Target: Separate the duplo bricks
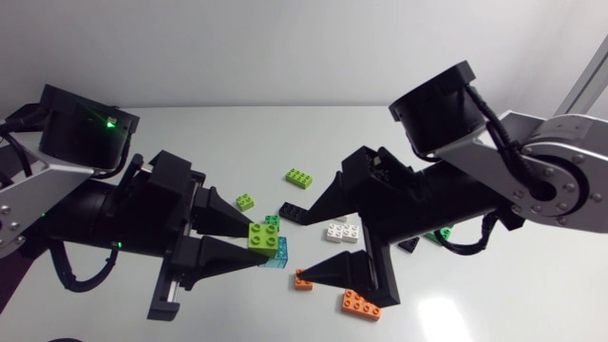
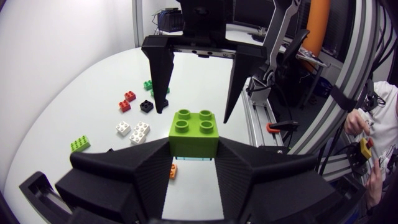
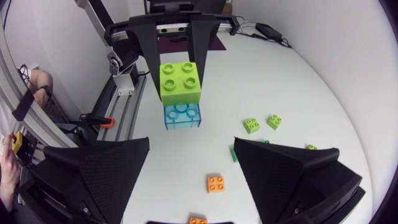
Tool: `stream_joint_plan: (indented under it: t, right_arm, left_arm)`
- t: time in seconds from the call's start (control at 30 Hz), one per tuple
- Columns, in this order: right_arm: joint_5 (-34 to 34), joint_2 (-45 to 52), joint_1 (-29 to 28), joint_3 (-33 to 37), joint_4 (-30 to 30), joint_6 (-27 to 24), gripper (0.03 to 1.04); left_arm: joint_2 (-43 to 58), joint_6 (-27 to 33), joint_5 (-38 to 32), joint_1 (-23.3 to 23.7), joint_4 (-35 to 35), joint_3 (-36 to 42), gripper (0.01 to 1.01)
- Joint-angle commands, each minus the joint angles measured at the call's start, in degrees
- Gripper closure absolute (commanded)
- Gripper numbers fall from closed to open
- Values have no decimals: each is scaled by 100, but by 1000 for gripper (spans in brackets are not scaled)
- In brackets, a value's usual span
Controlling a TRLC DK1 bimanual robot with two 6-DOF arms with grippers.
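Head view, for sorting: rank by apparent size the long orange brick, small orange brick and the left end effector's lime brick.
1. long orange brick and lime brick: alike; the lime one sits nearer the camera.
2. small orange brick

Two tools [image 1: 261, 242] [image 1: 306, 245], about fourteen bricks [image 1: 300, 177]

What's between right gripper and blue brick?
Only an orange brick on the table, just ahead of the open right gripper. Blue brick sits under the green brick the left gripper holds.

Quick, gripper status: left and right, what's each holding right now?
Left gripper: closed on the lime green brick, stacked on the clear blue brick.
Right gripper: open, holding nothing.
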Motion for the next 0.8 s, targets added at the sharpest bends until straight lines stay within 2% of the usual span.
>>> stream_joint_plan:
  t: [0.0,0.37,0.6,0.7,0.77]
  right_arm:
    - [-157,153,41,58,64,183,118]
    - [-316,434,278,181,363,368,148]
    - [-333,426,340,207,398,403,200]
    - [-368,373,349,207,363,412,303]
    - [-368,346,375,172,372,429,426]
  left_arm:
    - [126,-170,179,-20,75,-90,710]
    - [178,-178,495,32,66,-81,710]
    - [214,-170,557,41,49,-81,710]
    - [231,-170,610,59,31,-81,710]
    - [249,-152,636,59,22,-81,710]
